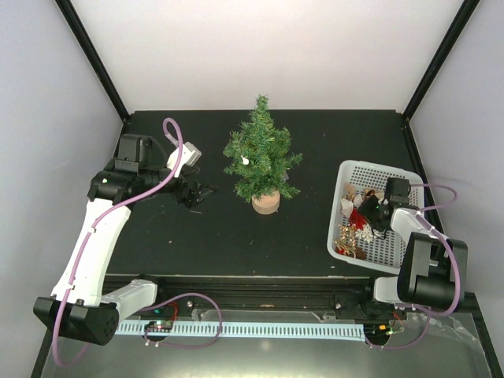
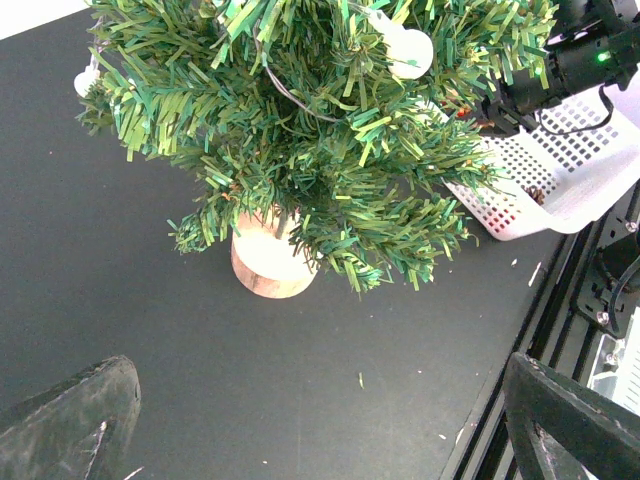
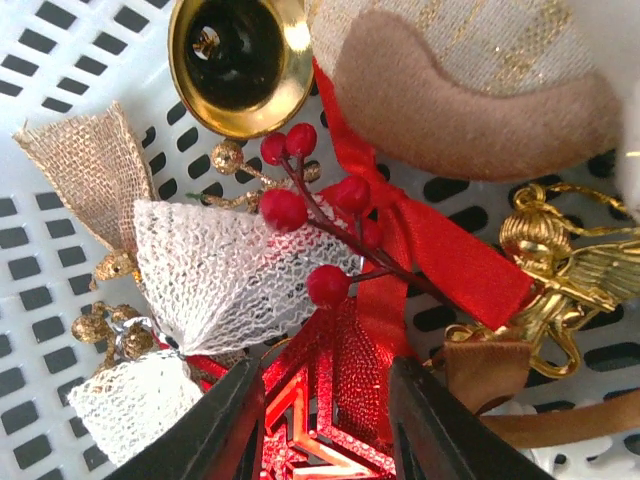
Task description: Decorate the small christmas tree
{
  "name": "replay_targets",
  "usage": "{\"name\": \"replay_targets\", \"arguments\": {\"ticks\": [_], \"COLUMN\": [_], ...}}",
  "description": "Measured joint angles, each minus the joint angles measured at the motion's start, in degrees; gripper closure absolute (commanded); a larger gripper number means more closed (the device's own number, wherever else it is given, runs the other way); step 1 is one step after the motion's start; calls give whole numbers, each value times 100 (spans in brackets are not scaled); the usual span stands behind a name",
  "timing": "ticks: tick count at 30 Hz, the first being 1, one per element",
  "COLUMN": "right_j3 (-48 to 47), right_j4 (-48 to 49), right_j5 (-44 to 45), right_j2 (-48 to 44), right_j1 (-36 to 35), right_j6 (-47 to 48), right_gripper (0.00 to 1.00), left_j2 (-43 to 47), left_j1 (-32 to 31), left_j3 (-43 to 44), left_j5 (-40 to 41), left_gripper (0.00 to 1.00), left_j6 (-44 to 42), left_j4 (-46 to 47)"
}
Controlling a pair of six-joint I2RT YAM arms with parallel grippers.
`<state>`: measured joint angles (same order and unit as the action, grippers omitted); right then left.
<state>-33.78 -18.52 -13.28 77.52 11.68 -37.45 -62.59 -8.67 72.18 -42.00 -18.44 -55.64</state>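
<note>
Right wrist view: the right gripper [image 3: 325,385], jaws drawn to a narrow gap, is poised over a red glitter ornament [image 3: 320,440] that fills the space between its dark fingers [image 3: 225,430]. Just beyond lie a stiff white mesh bow [image 3: 220,270], a sprig of glossy red berries [image 3: 300,205], a satin red ribbon [image 3: 440,250], a gold angel [image 3: 560,260] and a polished gold bell [image 3: 240,55], all heaped on the perforated floor of the white plastic basket [image 3: 60,60].

Seen from above, the small christmas tree [image 1: 260,161] stands upright near the middle of the black table [image 1: 197,244]. Its long axis is vertical, with bristly green needles over a round light-wood base [image 1: 265,203] and a white bauble [image 1: 246,161] hanging in it. From the basket the tree lies to the robot's left and somewhat farther from the arm bases, well apart.

The left gripper [image 1: 197,193] is the nearer tool, near the tree on its left, jaws spread wide and empty. The ornament sits below the right gripper, so the carry would likely run leftward across the table to the tree's right-hand branches.
</note>
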Motion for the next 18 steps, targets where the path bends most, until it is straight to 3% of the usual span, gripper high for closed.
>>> {"name": "replay_targets", "arguments": {"ticks": [6,18], "right_j3": [28,693], "right_j4": [262,2081], "right_j5": [0,-883], "right_j2": [118,361], "right_j1": [11,92], "right_j6": [-107,-509], "right_gripper": [63,67], "left_j2": [0,2], "left_j1": [4,4], "left_j3": [0,-28], "left_j5": [0,-2], "left_gripper": [1,1], "left_j6": [-2,-2], "left_j4": [2,4]}}
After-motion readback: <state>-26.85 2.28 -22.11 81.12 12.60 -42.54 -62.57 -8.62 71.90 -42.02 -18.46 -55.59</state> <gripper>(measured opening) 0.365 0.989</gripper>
